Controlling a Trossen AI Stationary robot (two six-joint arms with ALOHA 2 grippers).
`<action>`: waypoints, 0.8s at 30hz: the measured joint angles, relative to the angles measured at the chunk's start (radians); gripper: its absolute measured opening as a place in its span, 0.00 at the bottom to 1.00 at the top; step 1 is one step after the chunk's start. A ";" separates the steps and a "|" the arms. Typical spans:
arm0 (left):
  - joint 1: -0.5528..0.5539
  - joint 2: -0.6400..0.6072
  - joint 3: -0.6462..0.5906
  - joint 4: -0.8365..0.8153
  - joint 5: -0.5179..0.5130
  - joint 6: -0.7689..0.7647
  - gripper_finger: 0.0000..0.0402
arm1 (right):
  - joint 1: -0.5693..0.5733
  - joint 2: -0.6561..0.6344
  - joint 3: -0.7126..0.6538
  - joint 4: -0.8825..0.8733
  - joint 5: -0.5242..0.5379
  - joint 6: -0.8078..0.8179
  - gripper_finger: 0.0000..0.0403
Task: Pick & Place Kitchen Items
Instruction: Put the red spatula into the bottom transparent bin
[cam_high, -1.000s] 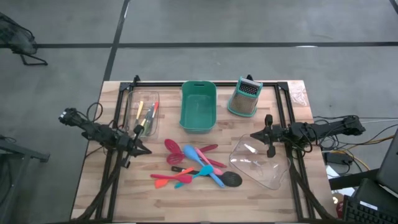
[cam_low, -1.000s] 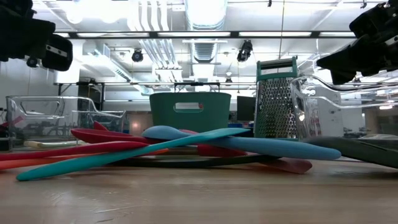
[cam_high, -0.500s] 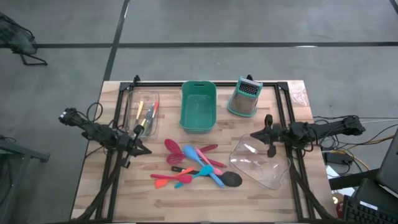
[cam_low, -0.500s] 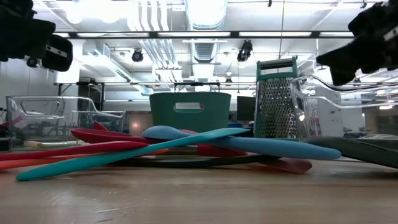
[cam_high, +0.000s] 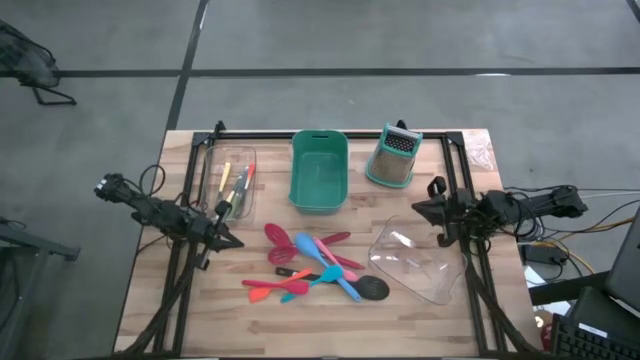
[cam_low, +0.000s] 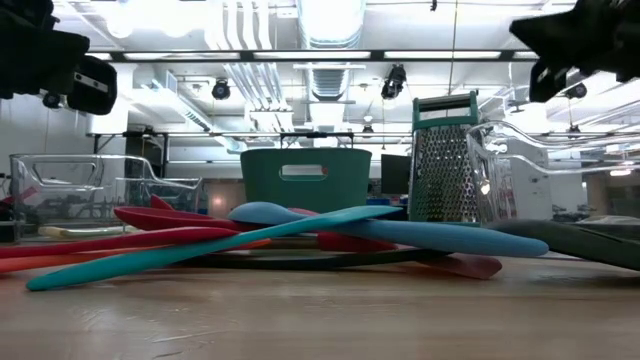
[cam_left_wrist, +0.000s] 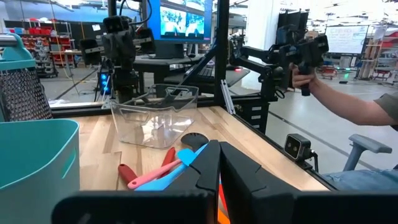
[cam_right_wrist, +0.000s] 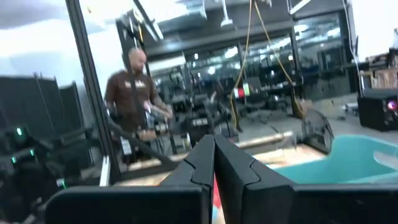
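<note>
We see the kitchen items piled in a loose heap on the table, just in front of the teal bin, toward the near edge. The pile incl. red, pink and blue spatulas/spoons crossing each other, w/ a black-headed spoon at the heap's right end. From the low view, a long teal-blue tool lies slanted across the red ones.

A few thin yellow/orange tools sit inside a clear box just left of the bin. The box grater stands just right of the bin. A second clear container stands upright on the table, right-front of the bin, beside the heap.

Left tool hovers left-front of the bin, near the clear box, apart from the heap; its fingers are pressed together w/ nothing between them. Right tool hangs right of the bin, above the second container's far edge; its fingers are also closed tight, holding nothing.

Beyond the table we spot a person's hand gripping a device, and another person standing in the room.
</note>
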 joint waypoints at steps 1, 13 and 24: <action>0.000 0.000 0.000 0.000 0.000 0.000 0.04 | 0.000 0.003 0.000 0.021 -0.003 0.002 0.02; 0.000 0.000 0.000 0.000 0.000 0.000 0.04 | 0.000 0.164 0.005 0.210 -0.141 0.021 0.02; 0.000 0.000 0.000 0.000 0.000 0.000 0.04 | 0.000 0.359 0.083 0.357 -0.132 0.022 0.02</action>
